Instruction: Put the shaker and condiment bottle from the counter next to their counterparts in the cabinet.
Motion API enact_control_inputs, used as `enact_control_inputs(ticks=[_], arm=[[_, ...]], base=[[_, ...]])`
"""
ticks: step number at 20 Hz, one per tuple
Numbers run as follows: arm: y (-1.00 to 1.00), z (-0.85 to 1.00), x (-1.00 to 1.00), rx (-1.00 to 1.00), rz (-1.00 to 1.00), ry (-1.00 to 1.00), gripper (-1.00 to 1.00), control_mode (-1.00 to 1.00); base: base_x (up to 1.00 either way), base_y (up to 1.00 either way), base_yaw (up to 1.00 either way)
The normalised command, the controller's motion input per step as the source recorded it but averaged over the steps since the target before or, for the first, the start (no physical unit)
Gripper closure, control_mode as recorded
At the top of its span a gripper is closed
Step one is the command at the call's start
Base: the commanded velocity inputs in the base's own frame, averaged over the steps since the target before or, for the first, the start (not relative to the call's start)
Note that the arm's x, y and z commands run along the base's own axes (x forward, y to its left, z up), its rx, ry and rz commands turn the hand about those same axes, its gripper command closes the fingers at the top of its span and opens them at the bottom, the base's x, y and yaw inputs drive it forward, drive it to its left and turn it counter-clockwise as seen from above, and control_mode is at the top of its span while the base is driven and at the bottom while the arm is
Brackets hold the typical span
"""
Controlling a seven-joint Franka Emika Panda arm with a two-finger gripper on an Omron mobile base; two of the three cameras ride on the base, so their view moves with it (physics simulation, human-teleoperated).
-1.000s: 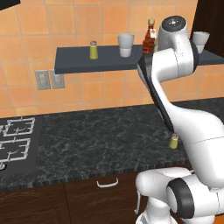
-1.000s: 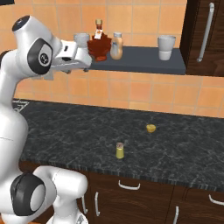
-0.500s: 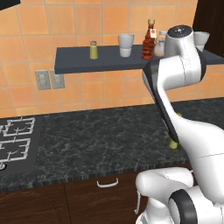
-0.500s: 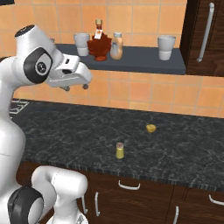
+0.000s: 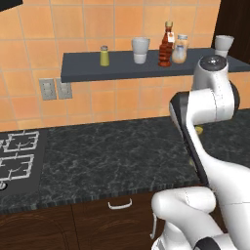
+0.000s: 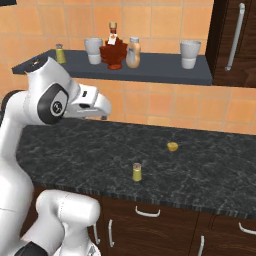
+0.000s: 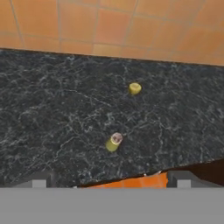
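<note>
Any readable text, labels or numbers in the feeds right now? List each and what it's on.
No text can be read in these pictures.
condiment bottle on the cabinet: white neck label, too small and blurred to read.
shaker on the counter: no print visible.

shaker (image 6: 136, 172): in your left base view the arm hides it.
small yellow thing (image 6: 172, 146): too small for you to tell what it is; only a sliver shows beside the arm in the left base view.
stove (image 5: 14, 157): cut off by the left edge.
cabinet (image 5: 146, 69): its right end sits behind the arm.
</note>
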Motion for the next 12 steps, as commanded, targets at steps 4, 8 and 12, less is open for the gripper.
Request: enact_control_inputs(ticks=[4, 8, 12], arm=[[-0.22, -0.48, -0.25, 0.05, 0.0, 0.0, -1.0, -1.0], [-0.23, -0.51, -0.2, 0.03, 0.0, 0.0, -1.0, -1.0], [-0.19, -0.44, -0.03, 0.0, 0.0, 0.0, -1.0, -1.0]], base=[[0.0, 0.0, 0.0], [0.0, 0.0, 0.0], [0.0, 0.0, 0.0]])
